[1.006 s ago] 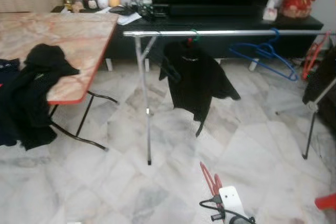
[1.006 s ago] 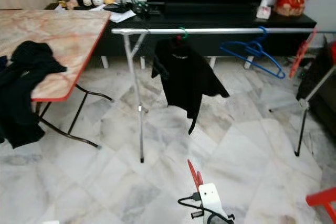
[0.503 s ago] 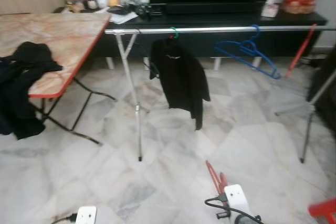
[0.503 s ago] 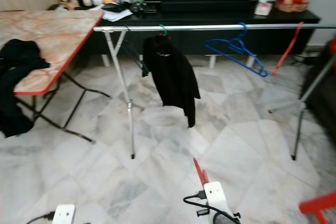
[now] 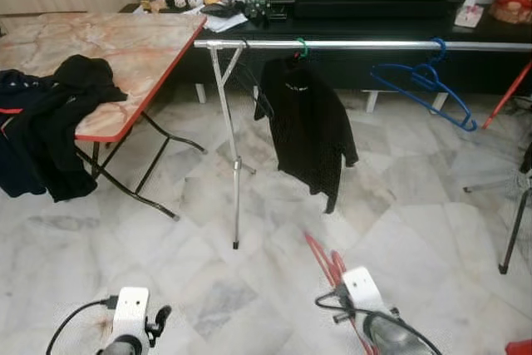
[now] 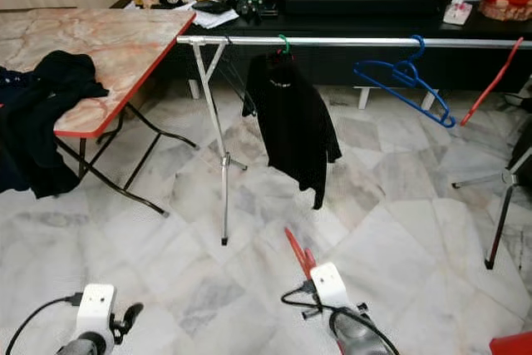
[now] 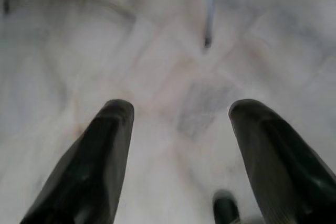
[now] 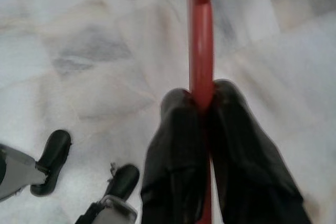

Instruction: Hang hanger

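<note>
My right gripper (image 8: 201,99) is shut on a red hanger (image 8: 201,35), held low over the marble floor; the hanger (image 5: 321,256) sticks up and forward from that hand. My left gripper (image 7: 181,109) hangs open over the floor, nothing between its fingers. Ahead stands a silver clothes rail (image 5: 366,44). A black garment (image 5: 309,126) on a green hanger hangs from it. Further right hang a blue hanger (image 5: 424,85) and another red hanger (image 5: 509,93). The rail is well ahead of and above both grippers.
A folding table (image 5: 125,47) with a red edge stands at the left, dark clothes (image 5: 50,122) draped over its front. A black TV cabinet (image 5: 374,27) runs behind the rail. The rail's legs (image 5: 235,205) and a second stand leg (image 5: 511,230) rest on the floor.
The whole picture has shifted, so the camera has moved. My left arm has come into view at the bottom left. The right gripper keeps hold of the red hanger.
</note>
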`<state>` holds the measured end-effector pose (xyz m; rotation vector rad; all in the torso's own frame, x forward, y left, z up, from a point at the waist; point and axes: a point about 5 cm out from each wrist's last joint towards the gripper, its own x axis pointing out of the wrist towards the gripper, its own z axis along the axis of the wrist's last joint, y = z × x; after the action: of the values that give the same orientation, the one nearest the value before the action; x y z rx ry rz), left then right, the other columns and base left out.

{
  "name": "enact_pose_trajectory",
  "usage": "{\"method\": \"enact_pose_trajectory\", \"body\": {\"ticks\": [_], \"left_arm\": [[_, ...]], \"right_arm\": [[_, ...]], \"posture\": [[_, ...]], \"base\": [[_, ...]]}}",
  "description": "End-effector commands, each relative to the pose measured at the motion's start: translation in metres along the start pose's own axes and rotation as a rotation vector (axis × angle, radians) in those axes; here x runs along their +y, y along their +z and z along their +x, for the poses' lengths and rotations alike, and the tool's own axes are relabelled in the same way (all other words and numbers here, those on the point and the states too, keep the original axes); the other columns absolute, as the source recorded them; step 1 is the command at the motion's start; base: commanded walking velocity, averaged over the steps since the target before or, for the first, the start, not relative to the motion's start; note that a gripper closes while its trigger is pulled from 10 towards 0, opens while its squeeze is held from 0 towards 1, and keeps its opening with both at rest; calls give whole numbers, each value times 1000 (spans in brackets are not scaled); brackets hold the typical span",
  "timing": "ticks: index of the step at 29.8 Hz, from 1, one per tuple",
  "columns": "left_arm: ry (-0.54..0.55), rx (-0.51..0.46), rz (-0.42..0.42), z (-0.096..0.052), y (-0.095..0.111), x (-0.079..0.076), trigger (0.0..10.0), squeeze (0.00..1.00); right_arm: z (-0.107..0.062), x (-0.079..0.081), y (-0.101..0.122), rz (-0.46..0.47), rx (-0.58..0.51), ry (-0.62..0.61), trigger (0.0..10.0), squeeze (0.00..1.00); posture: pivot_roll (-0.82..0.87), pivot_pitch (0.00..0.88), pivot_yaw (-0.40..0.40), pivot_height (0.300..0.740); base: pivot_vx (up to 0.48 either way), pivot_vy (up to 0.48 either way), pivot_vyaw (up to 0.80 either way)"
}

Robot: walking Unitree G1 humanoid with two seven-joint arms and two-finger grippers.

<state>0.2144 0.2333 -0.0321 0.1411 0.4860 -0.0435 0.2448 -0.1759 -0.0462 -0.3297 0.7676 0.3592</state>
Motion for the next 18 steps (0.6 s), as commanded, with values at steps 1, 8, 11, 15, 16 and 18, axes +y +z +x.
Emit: {"method": "enact_pose_trajectory", "body": {"ticks": [1,8,11,15,16,18], "left_arm": [[-88,-288,121,8,73,2,10000,0],[-363,-437,276,-18,135,-24,10000,0],[-477,-435,300,-37,152,-34,10000,0],[-619,-424,308,-54,167,-49,10000,0],[-641,-419,319,-57,168,-51,10000,0],[-683,-413,323,-60,170,-56,10000,0]], "right_arm": [[0,-18,43,-172,-137,69,10000,0],[-8,-31,88,-429,-254,225,10000,0],[-13,-27,93,-533,-254,356,10000,0],[-18,-23,89,-671,-199,504,10000,0],[-19,-23,89,-699,-192,512,10000,0],[-19,-24,89,-723,-177,511,10000,0]], "posture": [[-11,13,25,740],[-15,14,29,740],[-7,17,31,740],[-6,20,34,740],[-6,20,34,740],[-6,20,34,740]], "base": [[0,0,0],[0,0,0],[0,0,0],[0,0,0],[0,0,0],[0,0,0]]}}
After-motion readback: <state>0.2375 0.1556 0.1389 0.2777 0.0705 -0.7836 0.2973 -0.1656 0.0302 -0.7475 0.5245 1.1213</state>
